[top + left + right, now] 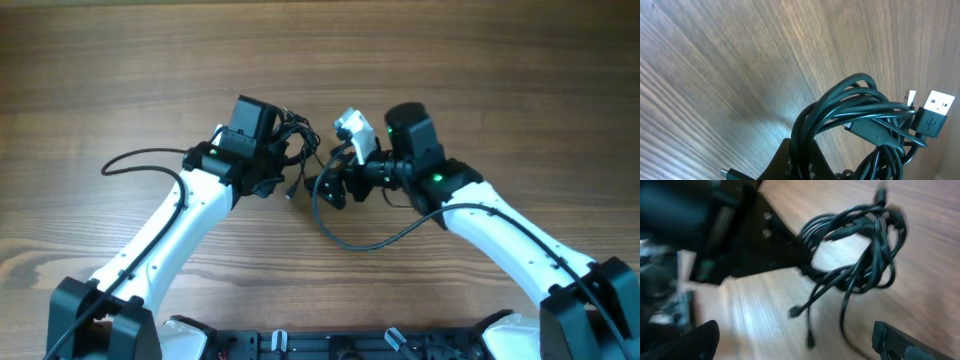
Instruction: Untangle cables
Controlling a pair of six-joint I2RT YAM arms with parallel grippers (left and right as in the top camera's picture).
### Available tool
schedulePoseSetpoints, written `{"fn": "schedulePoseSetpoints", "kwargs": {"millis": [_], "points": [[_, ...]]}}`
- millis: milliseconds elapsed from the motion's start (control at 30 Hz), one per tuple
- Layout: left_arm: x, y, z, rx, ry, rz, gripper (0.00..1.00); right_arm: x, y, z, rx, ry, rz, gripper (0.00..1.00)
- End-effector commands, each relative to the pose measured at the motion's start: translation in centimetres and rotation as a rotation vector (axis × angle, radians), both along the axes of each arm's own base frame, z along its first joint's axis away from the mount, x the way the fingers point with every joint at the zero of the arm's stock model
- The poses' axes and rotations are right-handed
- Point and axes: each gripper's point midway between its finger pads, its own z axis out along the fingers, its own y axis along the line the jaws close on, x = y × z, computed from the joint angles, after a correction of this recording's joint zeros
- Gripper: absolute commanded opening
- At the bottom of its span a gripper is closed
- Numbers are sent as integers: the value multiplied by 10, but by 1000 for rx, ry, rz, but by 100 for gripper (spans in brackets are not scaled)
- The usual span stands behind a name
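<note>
Overhead: left gripper (283, 155) clamped on cables (297, 135); right gripper (333, 175) wide, empty. Hard pull may tighten knot.

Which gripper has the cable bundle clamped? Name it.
The left gripper: it is shut on the cables. The right gripper is open beside the bundle, fingers wide apart, holding nothing.

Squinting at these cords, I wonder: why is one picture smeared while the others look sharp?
Right wrist view: blurred all over, the cables smeared, likely camera motion. Left wrist view: crisp, the USB plug sharp, with a pale sheen on the table. Overhead view: sharp, evenly lit, only soft shadows.
</note>
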Motion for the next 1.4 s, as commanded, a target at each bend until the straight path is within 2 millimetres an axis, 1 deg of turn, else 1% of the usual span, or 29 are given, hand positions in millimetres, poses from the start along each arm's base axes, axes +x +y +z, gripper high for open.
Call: {"fn": "schedulePoseSetpoints", "kwargs": {"millis": [0, 33, 100, 167, 200, 233, 267, 333, 400, 433, 467, 500, 567, 633, 667, 733, 833, 867, 933, 1033, 1133, 1200, 1300, 1333, 1367], "points": [[-5, -15, 10, -121, 29, 55, 4, 17, -2, -15, -130, -84, -110, 100], [-7, -18, 11, -148, 42, 61, 4, 21, -1, -21, -159, -97, -133, 100], [-10, -25, 12, -193, 65, 53, 4, 36, -7, -40, -220, -86, -241, 100], [-11, -25, 12, -196, 69, 54, 4, 35, -5, -55, -225, -44, -237, 99], [-10, -24, 12, -201, 72, 67, 4, 33, -4, -61, -226, -18, -236, 87], [-10, -22, 12, -209, 77, 91, 4, 29, -2, -66, -223, 14, -226, 76], [-8, -20, 12, -217, 82, 115, 4, 28, -3, -70, -226, 39, -233, 62], [-8, -18, 12, -215, 80, 119, 4, 26, -4, -72, -219, 78, -258, 33], [-5, -14, 11, -174, 55, 86, 4, 19, 0, -69, -199, 101, -224, 5], [-2, -5, 10, -104, 19, 58, 4, 15, 1, -66, -189, 111, -208, 5], [1, 2, 10, -34, -14, 10, 4, 10, 0, -57, -171, 120, -194, 4], [4, 8, 9, 36, -44, -51, 4, 6, 0, -46, -143, 128, -172, 4], [8, 18, 10, 164, -90, -171, 4, -8, 2, -18, -61, 142, -109, 4], [11, 22, 11, 233, -118, -252, 4, -15, 0, 2, -11, 143, -79, 4], [14, 21, 13, 276, -149, -335, 4, -21, -1, 14, 27, 149, -49, 4], [18, 13, 17, 311, -197, -427, 4, -30, 2, 29, 93, 178, -2, 4], [21, -26, 28, 315, -311, -582, 4, -24, 7, 38, 137, 179, -18, 4], [16, -43, 31, 313, -337, -635, 4, -18, 6, 40, 147, 184, -50, 4], [7, -62, 32, 311, -354, -697, 4, 2, -7, 34, 131, 226, -204, 4], [3, -69, 32, 295, -360, -715, 4, 19, -25, 30, 147, 296, -338, 4], [3, -85, 39, 219, -400, -747, 4, 23, -29, 28, 154, 326, -372, 4], [7, -89, 44, 207, -427, -745, 4, 20, -30, 18, 132, 371, -381, 4], [12, -92, 50, 195, -460, -735, 4, 5, -27, 7, 106, 420, -316, 4], [13, -97, 54, 174, -481, -744, 4, 4, -30, 0, 80, 431, -325, 4], [14, -100, 56, 166, -495, -758, 4, 7, -34, -4, 68, 434, -349, 4]]}}
